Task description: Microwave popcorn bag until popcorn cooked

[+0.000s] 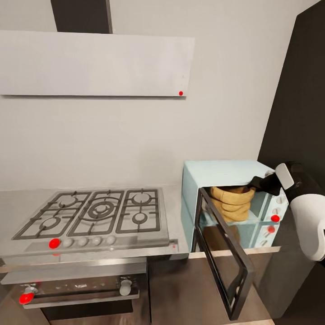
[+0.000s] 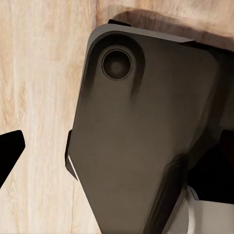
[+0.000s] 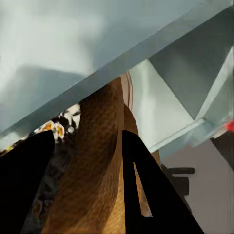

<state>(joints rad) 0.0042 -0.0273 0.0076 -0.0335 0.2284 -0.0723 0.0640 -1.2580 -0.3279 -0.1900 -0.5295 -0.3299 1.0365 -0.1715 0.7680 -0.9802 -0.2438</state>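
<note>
The pale mint-blue microwave (image 1: 225, 174) stands on the grey countertop (image 1: 174, 198) with its dark glass door (image 1: 225, 262) swung open toward me. Inside its cavity sits the orange-tan popcorn bag (image 1: 232, 201), upright. My right gripper (image 1: 259, 183) reaches into the opening from the right and is shut on the bag's rolled rim. In the right wrist view both black fingers (image 3: 151, 195) clamp the rim of the bag (image 3: 97, 161), and pale popcorn (image 3: 61, 126) shows in its mouth. My left gripper (image 2: 119, 146) is open with nothing in it, over wooden floor.
A steel gas hob (image 1: 97, 214) lies left of the microwave, with a steel-fronted oven (image 1: 76, 289) below and a white flat hood (image 1: 95, 63) above. A tall dark cabinet (image 1: 298, 90) stands close on the right. The open door juts out past the counter's front edge.
</note>
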